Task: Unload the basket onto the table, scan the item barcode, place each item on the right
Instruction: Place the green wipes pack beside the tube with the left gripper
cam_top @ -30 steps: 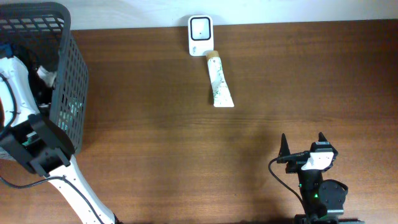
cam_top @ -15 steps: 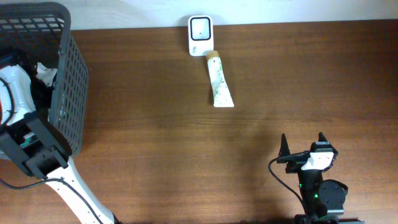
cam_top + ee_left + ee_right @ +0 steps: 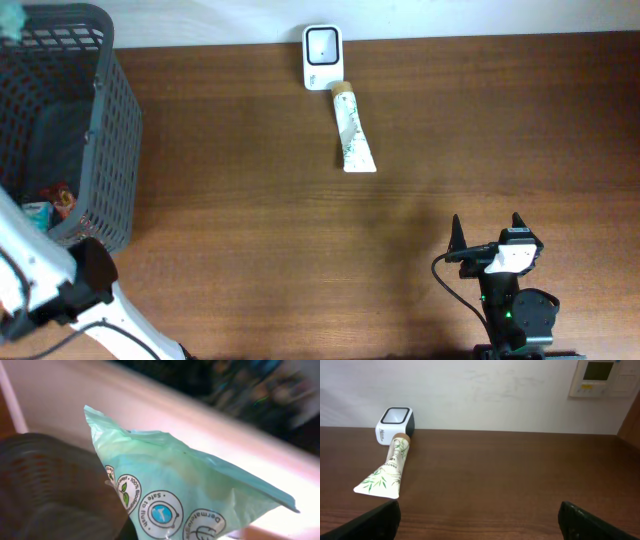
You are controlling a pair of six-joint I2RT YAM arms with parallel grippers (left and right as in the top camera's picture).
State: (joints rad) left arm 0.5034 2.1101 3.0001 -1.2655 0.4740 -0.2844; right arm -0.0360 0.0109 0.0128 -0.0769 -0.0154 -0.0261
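Left gripper was closed tight on a teal pouch; its round seals read "Safe to flush" and, partly, "100% Biode". Right gripper stood wide open, empty.

A mint-green soft plastic pouch printed with round badges hangs aloft at the far left, tilted with one corner up, well apart from the white box-shaped barcode scanner, with a white leaf-printed tube lying capped end just beside it.
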